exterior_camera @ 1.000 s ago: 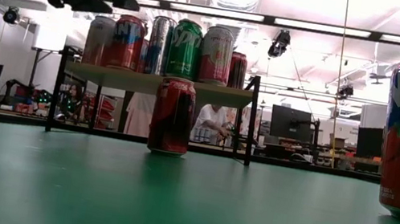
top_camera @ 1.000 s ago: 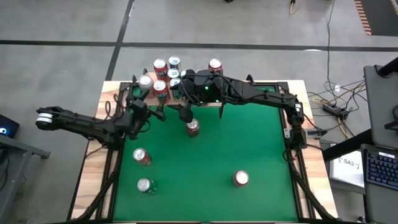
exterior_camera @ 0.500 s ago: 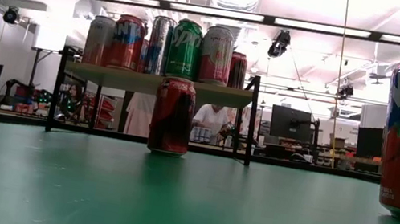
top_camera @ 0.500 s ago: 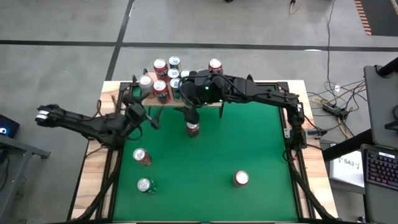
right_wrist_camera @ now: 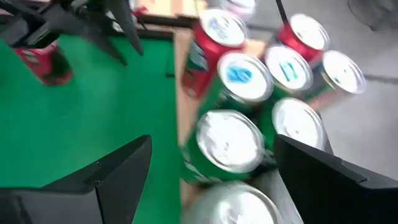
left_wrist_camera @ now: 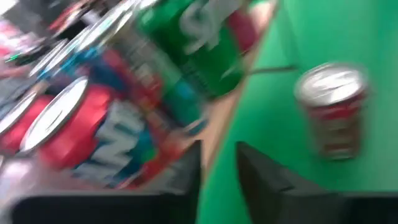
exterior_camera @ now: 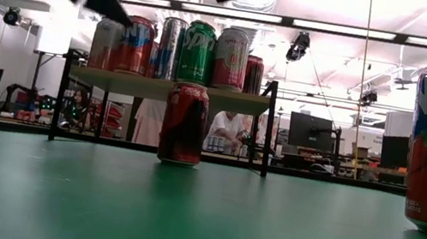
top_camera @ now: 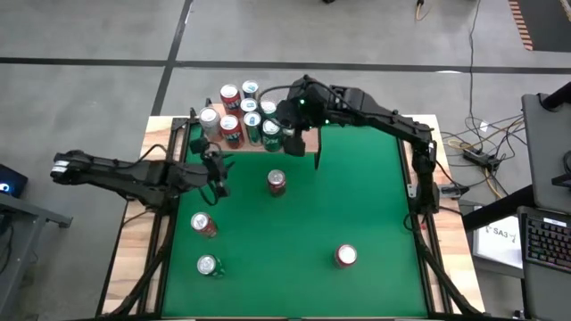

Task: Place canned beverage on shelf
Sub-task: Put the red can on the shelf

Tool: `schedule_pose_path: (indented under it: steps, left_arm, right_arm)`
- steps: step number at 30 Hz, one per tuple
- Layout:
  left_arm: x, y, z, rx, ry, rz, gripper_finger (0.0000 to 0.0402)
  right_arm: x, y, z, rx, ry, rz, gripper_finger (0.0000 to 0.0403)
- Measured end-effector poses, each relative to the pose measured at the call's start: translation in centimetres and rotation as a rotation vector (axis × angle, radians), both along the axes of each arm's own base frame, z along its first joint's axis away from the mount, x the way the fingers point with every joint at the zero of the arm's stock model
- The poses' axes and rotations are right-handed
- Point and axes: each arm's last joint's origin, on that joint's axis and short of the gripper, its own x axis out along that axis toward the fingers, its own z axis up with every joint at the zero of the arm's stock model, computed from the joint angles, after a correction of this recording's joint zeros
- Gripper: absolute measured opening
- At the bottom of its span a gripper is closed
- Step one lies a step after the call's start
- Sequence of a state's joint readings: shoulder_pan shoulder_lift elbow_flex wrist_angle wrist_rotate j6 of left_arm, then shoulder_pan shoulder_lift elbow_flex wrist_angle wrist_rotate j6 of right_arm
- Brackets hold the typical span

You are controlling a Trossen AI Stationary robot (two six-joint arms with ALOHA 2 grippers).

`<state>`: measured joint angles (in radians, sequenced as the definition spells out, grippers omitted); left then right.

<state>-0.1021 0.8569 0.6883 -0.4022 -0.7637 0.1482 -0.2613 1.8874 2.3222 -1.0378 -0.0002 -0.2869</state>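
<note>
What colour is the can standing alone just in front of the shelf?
Red. The can shows best in the low view, upright on the green table before the shelf.

Left arm stretches in from the left edge, its gripper (top_camera: pixel 215 171) seemingly nearly closed and empty. Right arm reaches across, its gripper (top_camera: pixel 291 134) spread wide.

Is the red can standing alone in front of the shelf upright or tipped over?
Upright. The red can stands on its base on the green table in the low view; from above its round silver top faces up.
</note>
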Motion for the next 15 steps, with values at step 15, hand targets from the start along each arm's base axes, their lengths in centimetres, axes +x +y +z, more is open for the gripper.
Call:
schedule_pose_path:
  steps: [15]
  left_arm:
    - [1.0,5.8,-0.9,-0.058,0.012,0.134,0.0001]
  right_arm:
    - [-0.6,-1.5,-0.2,-0.032,0.035,-0.002,0.0325]
